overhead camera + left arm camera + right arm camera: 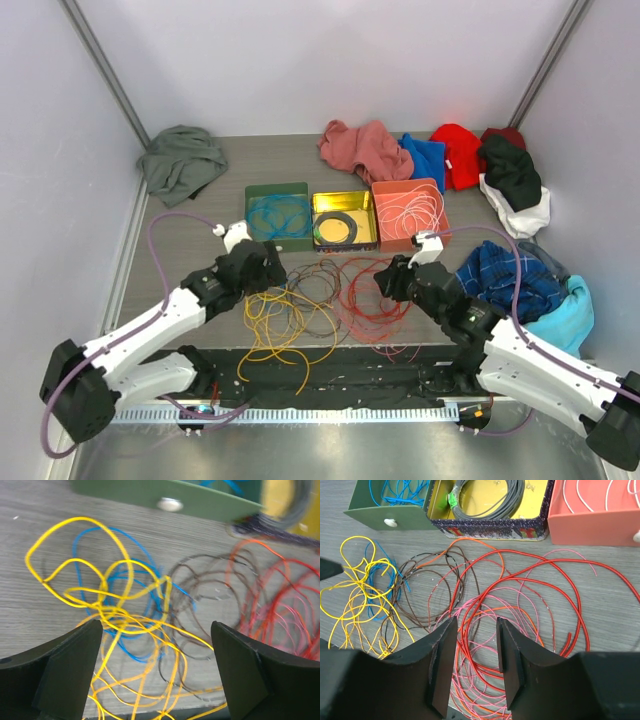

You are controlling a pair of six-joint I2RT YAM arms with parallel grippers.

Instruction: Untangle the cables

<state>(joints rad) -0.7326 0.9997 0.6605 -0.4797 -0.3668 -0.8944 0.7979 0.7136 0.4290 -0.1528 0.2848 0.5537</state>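
The cables lie in loose loops on the table between the arms: yellow [268, 325] with blue [131, 587] at the left, dark brown [318, 292] in the middle, red [372, 300] with pink and orange at the right. My left gripper [268, 272] is wide open and empty above the yellow and blue tangle [117, 612]. My right gripper [392, 283] is open and empty above the red and pink loops [485, 611], which show between its fingers [445, 665].
Three boxes stand behind the cables: a green one [250, 195] with blue wire, a yellow tin [368, 205] with a grey coil, a salmon one [441, 205] with white wire. Clothes lie along the back and right [505, 275]. The table's near edge is close.
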